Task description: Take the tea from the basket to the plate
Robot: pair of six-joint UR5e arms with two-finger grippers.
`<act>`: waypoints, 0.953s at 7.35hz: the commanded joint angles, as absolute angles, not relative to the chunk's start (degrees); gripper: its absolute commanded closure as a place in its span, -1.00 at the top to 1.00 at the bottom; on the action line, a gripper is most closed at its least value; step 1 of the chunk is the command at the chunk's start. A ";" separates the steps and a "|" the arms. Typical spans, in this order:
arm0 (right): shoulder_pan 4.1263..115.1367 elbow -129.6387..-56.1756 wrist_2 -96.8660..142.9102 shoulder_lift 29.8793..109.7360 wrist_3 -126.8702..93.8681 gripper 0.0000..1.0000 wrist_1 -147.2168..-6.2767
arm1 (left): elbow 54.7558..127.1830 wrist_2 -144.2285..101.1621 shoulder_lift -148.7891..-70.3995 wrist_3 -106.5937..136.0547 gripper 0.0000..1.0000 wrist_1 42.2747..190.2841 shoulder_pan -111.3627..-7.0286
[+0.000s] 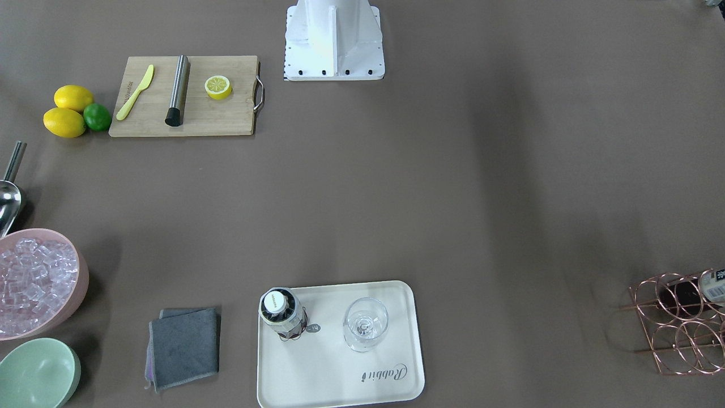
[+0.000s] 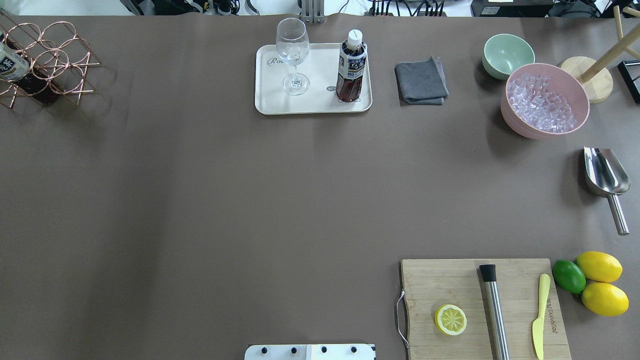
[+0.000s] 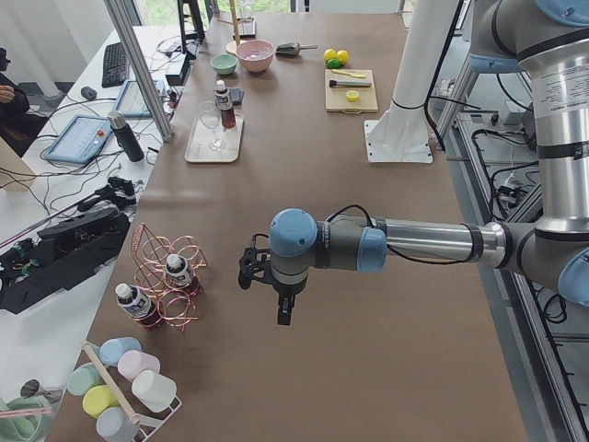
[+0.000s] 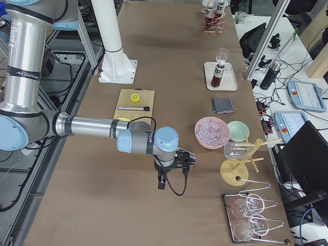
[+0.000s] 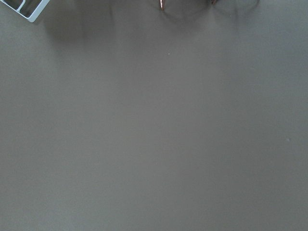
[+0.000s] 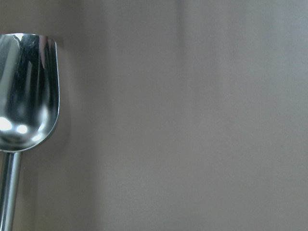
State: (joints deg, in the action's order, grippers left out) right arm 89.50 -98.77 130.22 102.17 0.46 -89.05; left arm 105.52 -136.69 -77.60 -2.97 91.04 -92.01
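Note:
A tea bottle [image 1: 282,313] with a white cap stands upright on the cream "Rabbit" plate [image 1: 328,368], beside a clear stemmed glass [image 1: 365,324]. It also shows in the overhead view [image 2: 351,67] on the plate [image 2: 315,102]. The copper wire basket [image 2: 55,55] sits at the table's far left corner and holds two other bottles. My left gripper [image 3: 247,269] hangs above the table near the basket [image 3: 170,272]; my right gripper [image 4: 185,158] hangs near the pink bowl. I cannot tell whether either is open or shut. Neither holds a bottle.
A grey cloth [image 2: 421,80], green bowl [image 2: 507,52], pink bowl of ice [image 2: 545,100] and metal scoop [image 2: 605,172] lie right of the plate. A cutting board [image 2: 450,280] with a lemon half, muddler and knife sits near the robot base, with lemons and a lime beside it.

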 commanded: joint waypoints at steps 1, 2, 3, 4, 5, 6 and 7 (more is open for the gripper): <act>90.35 -98.44 130.17 102.30 0.62 0.99 -87.80 | 106.17 -136.84 -77.52 -2.55 0.95 90.97 -92.02; 90.53 -98.44 130.17 102.30 0.62 0.99 -87.80 | 106.35 -136.85 -77.35 -2.55 0.01 90.97 -92.02; 90.53 -98.44 130.17 102.30 0.53 0.99 -87.80 | 106.78 -136.93 -77.34 -2.55 -0.99 90.88 -92.11; 90.53 -98.44 130.17 102.22 0.61 0.99 -87.80 | 107.05 -137.37 -77.34 -2.46 -0.87 89.40 -92.11; 90.53 -98.52 130.17 102.22 0.53 0.99 -87.80 | 106.27 -137.29 -77.95 -3.07 0.69 88.86 -91.94; 90.61 -98.44 130.17 102.22 0.53 0.99 -87.80 | 106.43 -137.37 -77.70 -2.99 0.94 88.86 -92.02; 90.62 -98.44 130.08 102.22 0.53 1.00 -87.89 | 106.44 -137.37 -77.61 -2.90 0.95 88.86 -92.02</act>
State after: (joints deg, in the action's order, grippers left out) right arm 90.57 -98.46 130.16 102.23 0.54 -87.81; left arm 106.48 -137.31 -77.69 -2.91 89.08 -92.03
